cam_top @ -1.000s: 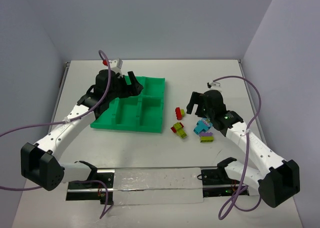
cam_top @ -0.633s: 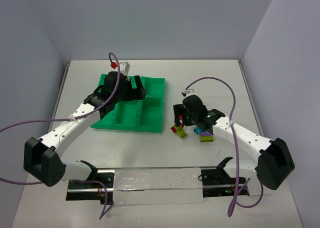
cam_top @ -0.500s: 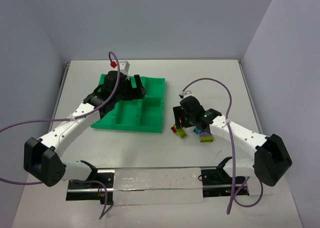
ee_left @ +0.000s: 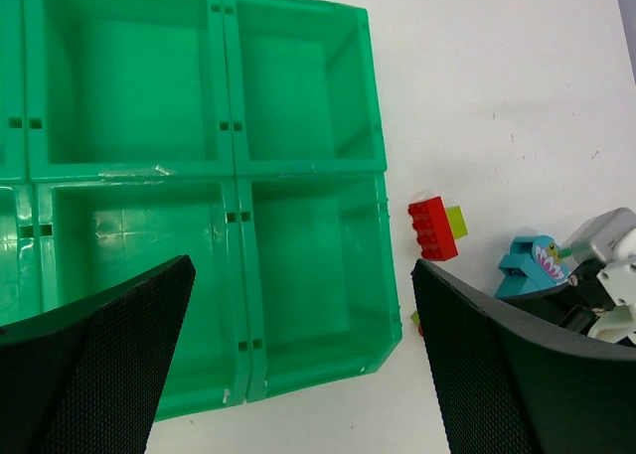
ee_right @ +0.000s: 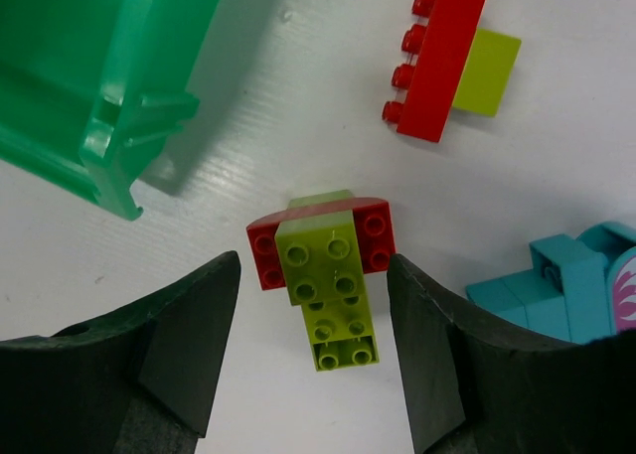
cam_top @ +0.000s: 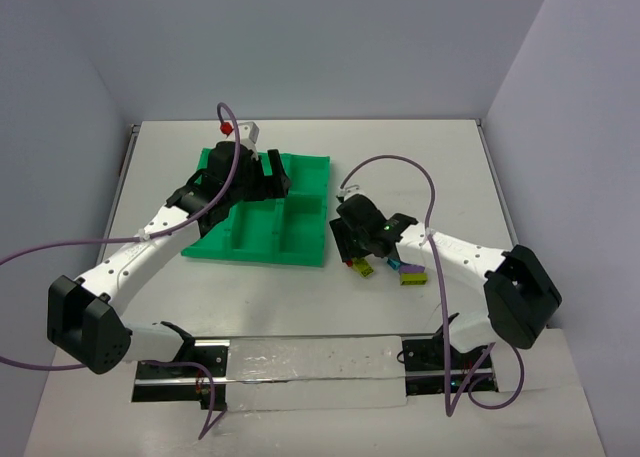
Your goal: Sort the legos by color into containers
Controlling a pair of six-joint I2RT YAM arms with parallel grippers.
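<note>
The green tray (cam_top: 258, 254) of containers lies left of centre, and its compartments show nothing inside in the left wrist view. My left gripper (cam_top: 252, 173) hovers wide open over the tray (ee_left: 230, 176). Several legos lie loose right of the tray: a red and yellow-green stack (ee_right: 323, 265), a red brick with a yellow-green one (ee_right: 447, 57), a cyan piece (ee_right: 566, 285) and a purple one (cam_top: 413, 274). My right gripper (ee_right: 313, 305) is low over the stack, open, with one finger (ee_right: 189, 345) on each side of it and only narrow gaps.
The tray's near right corner (ee_right: 89, 76) is close to the left of my right gripper. A clear plastic strip (cam_top: 300, 362) runs between the arm bases. Purple cables loop above both arms. Grey walls close the table at the back and sides.
My right arm has swung left across the pile to the red and yellow-green stack, and its jaws have narrowed round it. The left gripper shifted slightly over the tray, then held still.
</note>
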